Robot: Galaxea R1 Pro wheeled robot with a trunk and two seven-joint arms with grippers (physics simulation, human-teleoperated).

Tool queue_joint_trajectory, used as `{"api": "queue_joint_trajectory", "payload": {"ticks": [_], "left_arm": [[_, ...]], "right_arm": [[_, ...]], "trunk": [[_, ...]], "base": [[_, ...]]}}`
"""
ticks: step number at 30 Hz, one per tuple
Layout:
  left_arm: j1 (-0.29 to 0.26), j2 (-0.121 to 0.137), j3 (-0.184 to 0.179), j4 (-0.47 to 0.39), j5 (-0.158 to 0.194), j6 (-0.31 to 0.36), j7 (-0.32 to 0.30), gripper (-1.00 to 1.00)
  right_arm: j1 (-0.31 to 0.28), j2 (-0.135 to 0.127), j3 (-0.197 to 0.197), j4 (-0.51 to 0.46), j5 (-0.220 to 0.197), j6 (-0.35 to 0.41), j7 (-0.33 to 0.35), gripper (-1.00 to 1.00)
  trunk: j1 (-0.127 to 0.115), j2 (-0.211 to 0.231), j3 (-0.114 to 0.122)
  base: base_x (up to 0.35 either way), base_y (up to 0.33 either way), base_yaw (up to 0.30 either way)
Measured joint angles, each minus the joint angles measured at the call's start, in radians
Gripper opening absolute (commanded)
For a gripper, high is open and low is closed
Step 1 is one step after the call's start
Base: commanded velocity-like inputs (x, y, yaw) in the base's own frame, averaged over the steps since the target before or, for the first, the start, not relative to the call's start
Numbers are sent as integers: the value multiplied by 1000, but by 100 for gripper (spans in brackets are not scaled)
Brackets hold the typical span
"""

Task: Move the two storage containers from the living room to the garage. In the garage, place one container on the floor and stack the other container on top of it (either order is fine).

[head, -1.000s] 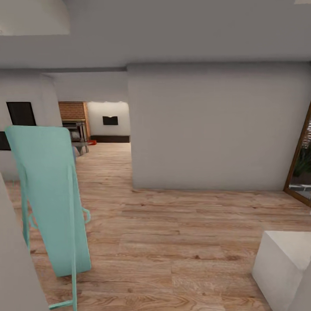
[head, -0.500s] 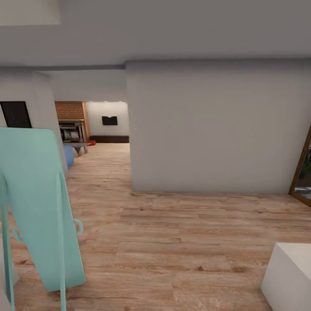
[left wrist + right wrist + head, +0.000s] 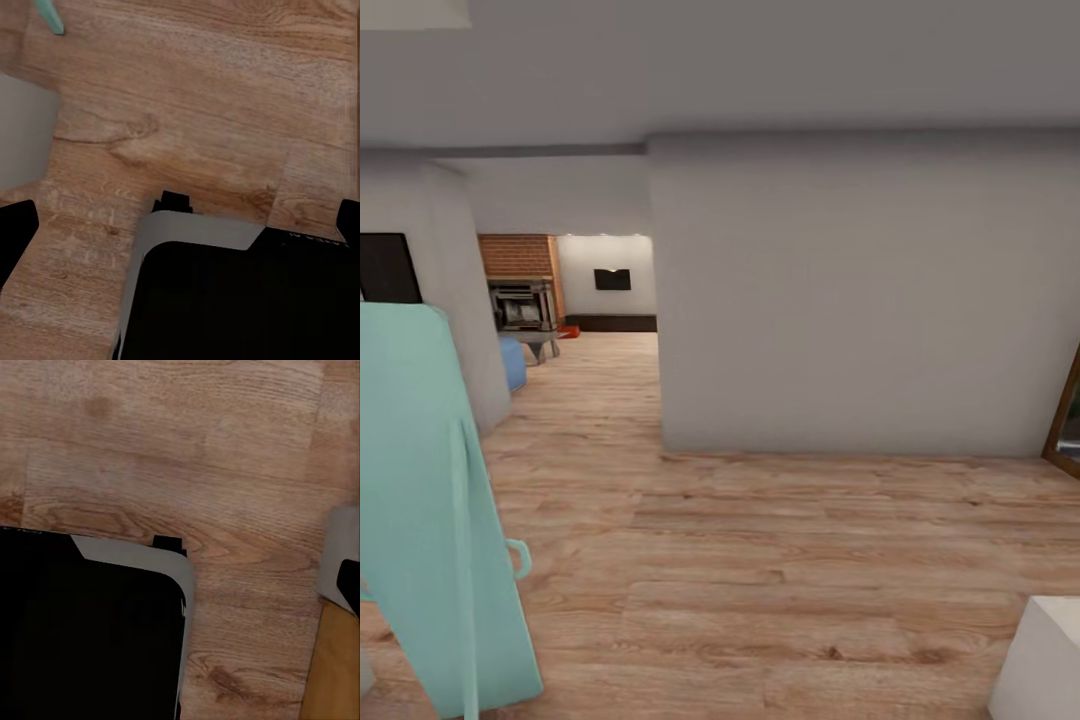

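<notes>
Robot in transit on light wood plank floor (image 3: 760, 560), hallway-like space. Lower left of head view: tilted teal panel on a thin frame (image 3: 430, 500). Left-centre, through an opening: brick wall (image 3: 515, 255), dark fireplace (image 3: 520, 305), blue seat edge (image 3: 512, 360), and a small red-orange shape (image 3: 569, 330) on the far floor, probably one storage container; long axis too small to tell. It lies far ahead and left, so neither arm is near yet; left arm judged marginally closer. Centre: big grey wall (image 3: 860, 300). Lower right: white block (image 3: 1045, 665). Jaws: cannot tell on either arm; both wrist views show floor planks and dark robot body.
</notes>
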Motion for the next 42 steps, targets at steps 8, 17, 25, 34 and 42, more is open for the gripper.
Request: {"api": "queue_joint_trajectory", "payload": {"ticks": [8,17,25,34,42], "left_arm": [[0,0,0,1,0,0,0,100],[0,0,0,0,0,0,0,100],[0,0,0,1,0,0,0,100],[0,0,0,1,0,0,0,100],[0,0,0,0,0,-1,0,100]], "right_arm": [[0,1,0,0,-1,1,-1,100],[0,2,0,0,-2,1,-9,100],[0,8,-2,0,-2,10,-16,100],[0,6,-3,0,-1,3,-16,100],[0,6,-3,0,-2,3,-13,100]], "trunk": [[0,0,0],[0,0,0],[0,0,0],[0,0,0],[0,0,0]], "base": [[322,0,0],[322,0,0],[322,0,0],[322,0,0],[322,0,0]]}}
